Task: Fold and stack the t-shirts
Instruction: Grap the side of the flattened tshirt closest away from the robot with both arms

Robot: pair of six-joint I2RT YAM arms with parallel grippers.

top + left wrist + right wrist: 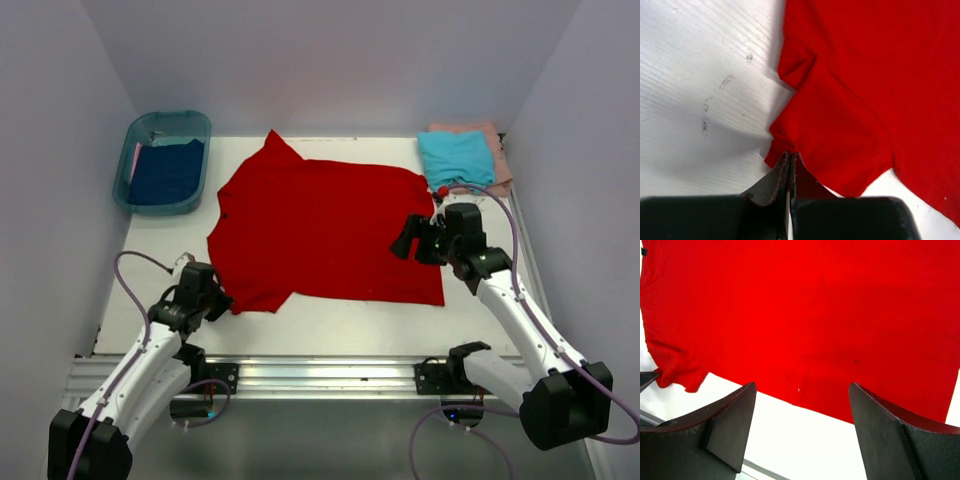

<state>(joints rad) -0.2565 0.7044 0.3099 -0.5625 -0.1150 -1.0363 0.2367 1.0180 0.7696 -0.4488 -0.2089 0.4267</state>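
At the far left corner of the table (330, 322) stood a teal tub (130, 185), and the dark blue t-shirt (166, 172) lay inside it. Nearer to the arms, the left gripper (216, 300) was low at the near-left part of the red t-shirt (320, 235). In the left wrist view its jaws were pressed together on the edge of the near sleeve, and the cloth was gathered into a small fold at the fingertips (785, 162). The red t-shirt was spread flat in the middle of the table, with the collar to the left, one sleeve pointing to the far side and the hem to the right. The right gripper (412, 243) hung over the right part of this shirt, close to its near edge. Its two fingers (735, 415) stood wide apart and nothing was between them. In the far right corner the teal t-shirt (455, 157) lay folded on top of the pale pink t-shirt (499, 165), right beside the red one
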